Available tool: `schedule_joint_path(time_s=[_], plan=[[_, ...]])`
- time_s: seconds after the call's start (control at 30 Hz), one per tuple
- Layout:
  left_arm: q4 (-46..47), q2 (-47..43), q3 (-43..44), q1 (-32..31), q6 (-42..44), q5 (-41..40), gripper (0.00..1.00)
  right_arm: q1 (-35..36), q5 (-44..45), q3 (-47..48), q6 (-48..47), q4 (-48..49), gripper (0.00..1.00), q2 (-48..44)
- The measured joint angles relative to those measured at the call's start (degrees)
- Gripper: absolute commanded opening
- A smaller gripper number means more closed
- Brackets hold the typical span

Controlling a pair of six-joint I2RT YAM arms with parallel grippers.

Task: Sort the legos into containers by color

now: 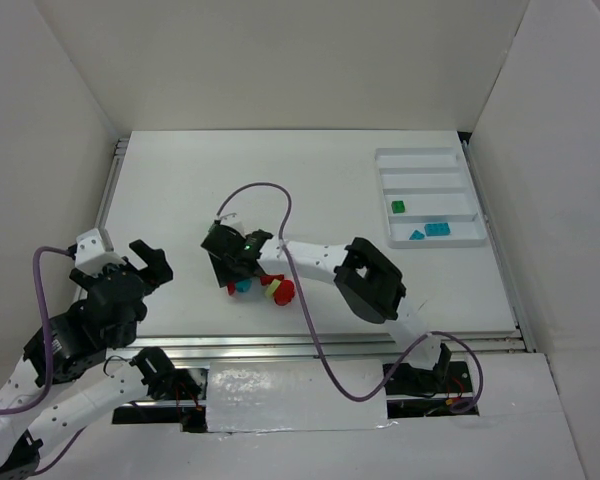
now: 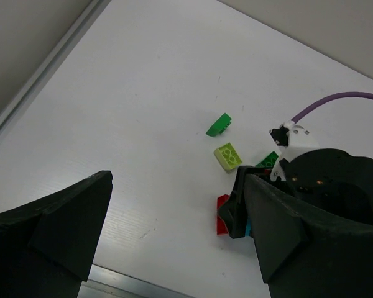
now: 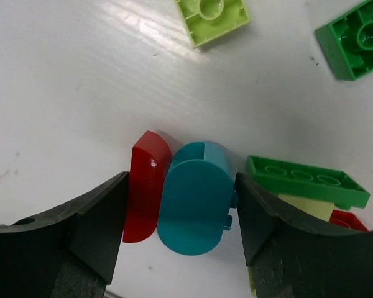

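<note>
My right gripper [image 3: 181, 205] is down on the table over the pile of legos. Its jaws press a rounded red lego [image 3: 146, 186] and a rounded cyan lego [image 3: 196, 202] together, one finger against each. A flat green lego [image 3: 304, 180] lies on a pale yellow one just to the right. A yellow-green lego [image 3: 214, 18] and a green lego [image 3: 354, 40] lie farther off. From above, the right gripper [image 1: 242, 283] covers the pile's left side. My left gripper [image 1: 152, 265] hangs open and empty to the left of the pile. The containers' white tray [image 1: 458, 155] holds a green lego [image 1: 398, 207] and cyan legos [image 1: 437, 229].
The left wrist view shows loose green [image 2: 219, 125] and yellow-green [image 2: 227, 155] legos on bare white table beyond the right gripper's black body [image 2: 323, 186]. A purple cable [image 1: 265, 190] loops above the right arm. A metal rail [image 1: 330, 345] runs along the table's near edge.
</note>
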Motion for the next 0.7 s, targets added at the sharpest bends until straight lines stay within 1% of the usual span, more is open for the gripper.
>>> schedule_joint_path(time_s=[0.03, 0.1, 0.23, 0.33, 0.4, 0.5, 0.6, 0.7], plan=[[0.42, -0.07, -0.13, 0.0, 0.57, 0.31, 0.99, 0.0, -0.52, -1.7, -0.31, 0.74, 0.19, -1.25], [2.43, -0.5, -0.94, 0.0, 1.81, 1.81, 1.0, 0.0, -2.51, -10.25, -2.05, 5.38, 0.17, -8.26], [7.58, -1.33, -3.28, 0.0, 5.01, 7.74, 0.99, 0.0, -5.6, -25.0, -5.35, 14.53, 0.17, -25.77], [10.03, -0.39, -3.58, 0.0, 4.79, 12.79, 1.0, 0.04, -7.45, -33.42, -8.2, 21.27, 0.17, -39.08], [11.34, 1.03, -3.43, 0.02, 3.08, 16.94, 1.0, 0.24, -8.37, -38.58, -10.75, 25.24, 0.14, -47.25], [14.84, 3.56, -3.13, 0.02, -0.5, 25.14, 1.0, 1.09, -8.74, -45.64, -14.47, 28.65, 0.14, -56.65], [19.21, 5.81, -2.91, 0.02, -5.64, 33.59, 1.0, 2.27, -8.46, -51.84, -17.29, 29.83, 0.14, -63.23], [24.55, 9.31, -2.8, 0.04, -10.49, 42.29, 0.99, 2.95, -7.67, -55.84, -19.19, 29.53, 0.15, -67.73]])
